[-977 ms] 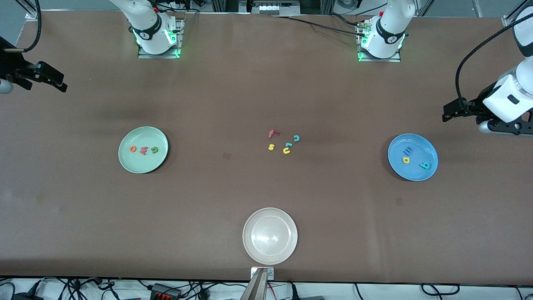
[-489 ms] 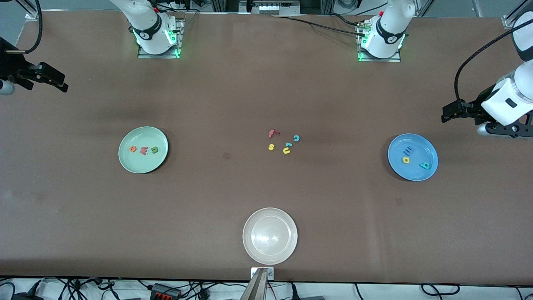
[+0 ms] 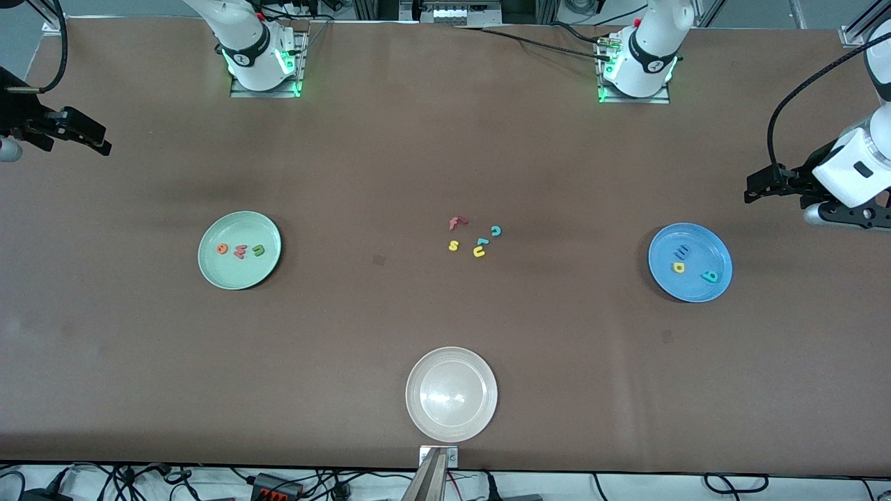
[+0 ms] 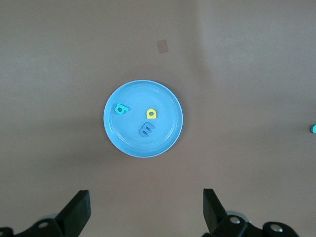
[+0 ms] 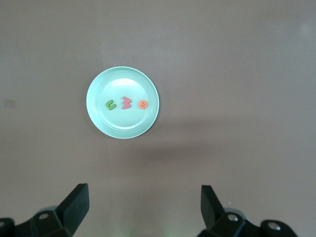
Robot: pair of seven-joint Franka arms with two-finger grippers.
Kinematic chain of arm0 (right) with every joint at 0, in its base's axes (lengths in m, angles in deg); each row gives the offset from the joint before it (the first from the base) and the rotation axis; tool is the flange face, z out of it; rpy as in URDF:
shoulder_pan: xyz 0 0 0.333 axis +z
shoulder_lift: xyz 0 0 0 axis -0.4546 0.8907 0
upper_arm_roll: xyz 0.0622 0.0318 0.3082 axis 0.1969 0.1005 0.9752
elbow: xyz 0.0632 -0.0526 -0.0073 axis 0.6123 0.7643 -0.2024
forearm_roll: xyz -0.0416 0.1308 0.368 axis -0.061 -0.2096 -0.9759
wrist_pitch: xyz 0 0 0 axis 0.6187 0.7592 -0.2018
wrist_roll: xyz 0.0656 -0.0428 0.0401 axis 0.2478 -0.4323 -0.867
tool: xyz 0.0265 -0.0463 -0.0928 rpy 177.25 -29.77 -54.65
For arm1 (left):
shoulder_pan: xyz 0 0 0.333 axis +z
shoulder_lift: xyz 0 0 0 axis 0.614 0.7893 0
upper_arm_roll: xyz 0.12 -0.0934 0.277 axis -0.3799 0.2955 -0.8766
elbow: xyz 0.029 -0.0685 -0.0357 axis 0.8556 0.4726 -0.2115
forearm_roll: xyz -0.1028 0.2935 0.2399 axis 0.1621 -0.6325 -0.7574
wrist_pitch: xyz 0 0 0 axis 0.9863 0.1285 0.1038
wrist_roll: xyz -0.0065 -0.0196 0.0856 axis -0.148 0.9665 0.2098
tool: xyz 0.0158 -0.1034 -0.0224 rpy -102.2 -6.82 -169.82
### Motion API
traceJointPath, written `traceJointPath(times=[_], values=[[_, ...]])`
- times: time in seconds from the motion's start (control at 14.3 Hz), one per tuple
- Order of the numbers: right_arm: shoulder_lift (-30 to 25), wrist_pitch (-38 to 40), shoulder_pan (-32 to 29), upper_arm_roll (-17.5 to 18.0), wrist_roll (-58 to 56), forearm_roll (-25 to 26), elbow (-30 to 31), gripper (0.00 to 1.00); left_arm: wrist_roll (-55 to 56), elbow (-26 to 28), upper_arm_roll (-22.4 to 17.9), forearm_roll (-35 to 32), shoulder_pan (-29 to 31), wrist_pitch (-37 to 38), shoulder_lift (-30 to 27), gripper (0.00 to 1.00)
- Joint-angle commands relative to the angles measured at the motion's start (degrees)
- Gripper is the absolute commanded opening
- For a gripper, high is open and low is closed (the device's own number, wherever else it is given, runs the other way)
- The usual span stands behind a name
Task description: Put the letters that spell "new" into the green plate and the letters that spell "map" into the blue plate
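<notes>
Both words looked sorted: n, e, w (image 3: pixel 240 250) in the green plate (image 3: pixel 216 271), m, a, p (image 3: pixel 686 264) in the blue plate (image 3: pixel 720 285). The left gripper (image 3: pixel 755 189) and right gripper (image 3: pixel 97 139) hung released and empty at the table's ends (parked, I'd guess). Only real risk was an arm dipping back down and knocking a plate.

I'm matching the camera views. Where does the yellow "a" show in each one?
Front view: the yellow "a" lies in the blue plate, toward the left arm's end of the table.
Left wrist view: the same letter, in the plate.
Right wrist view: not in it.
Shared landmark: the blue "m" beside it.
</notes>
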Motion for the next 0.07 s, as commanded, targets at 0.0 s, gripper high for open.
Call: traceJointPath(times=[0.0], values=[[-0.49,0.57,-0.24,0.14,-0.09,0.76,0.44,1.00,-1.59,-1.05,0.67,1.39,0.63,1.24,-0.03,1.00]])
